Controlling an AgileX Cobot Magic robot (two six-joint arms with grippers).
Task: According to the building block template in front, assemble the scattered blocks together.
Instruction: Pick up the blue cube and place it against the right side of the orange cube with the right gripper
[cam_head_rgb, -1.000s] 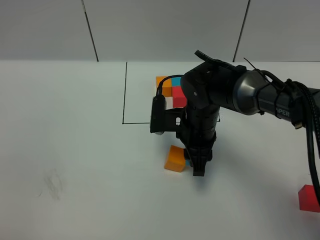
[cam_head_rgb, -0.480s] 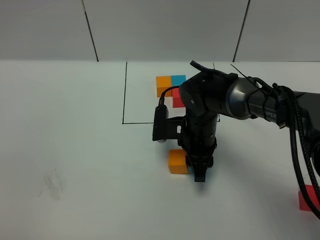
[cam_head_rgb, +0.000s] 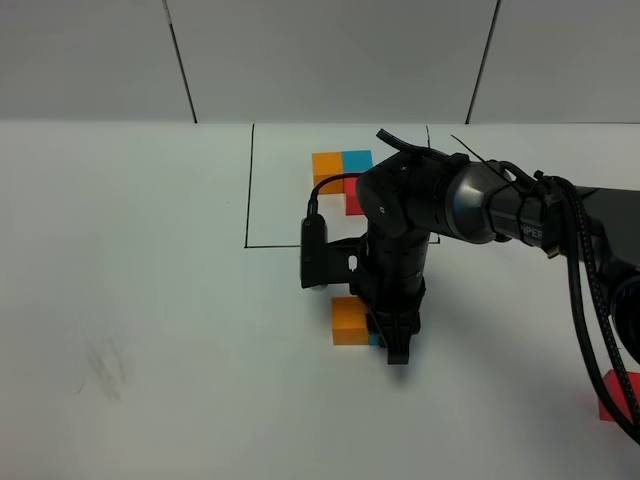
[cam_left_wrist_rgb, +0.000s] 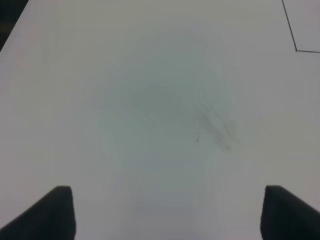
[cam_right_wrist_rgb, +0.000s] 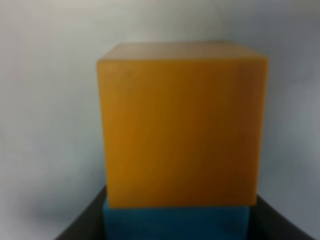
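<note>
Left gripper (cam_left_wrist_rgb: 167, 215): fingers wide apart with nothing between them. It is over bare table (cam_head_rgb: 150, 300) by a grey smudge (cam_left_wrist_rgb: 217, 130), well left of the black outline (cam_head_rgb: 247, 190). You have no hazard here.
Red cube (cam_head_rgb: 620, 395): alone, well right of the outline and nearer than it, at the edge of the high view.
Risk, red cube: the right arm's cables hang close by. A wide swing could, I judge, brush the cube further off.
Right gripper (cam_head_rgb: 396, 345): just on the near side of the outline, clamped on the cyan-blue cube (cam_right_wrist_rgb: 176, 222). The wrist view shows dark fingers against both its sides.
Orange cube (cam_head_rgb: 349, 320): also just near of the outline, face to face with the cyan-blue cube and free of the fingers.
Risk, pushing: press further and the loose orange cube may twist or slide, skewing the seam.
Risk, release: open unevenly and a finger could drag the cyan-blue cube off its neighbour.
Outline, contents: you have only the template (cam_head_rgb: 342, 172) inside, partly behind the arm. Orange and cyan sit side by side at the far end, with red on cyan's near side. No scattered cube is inside.
</note>
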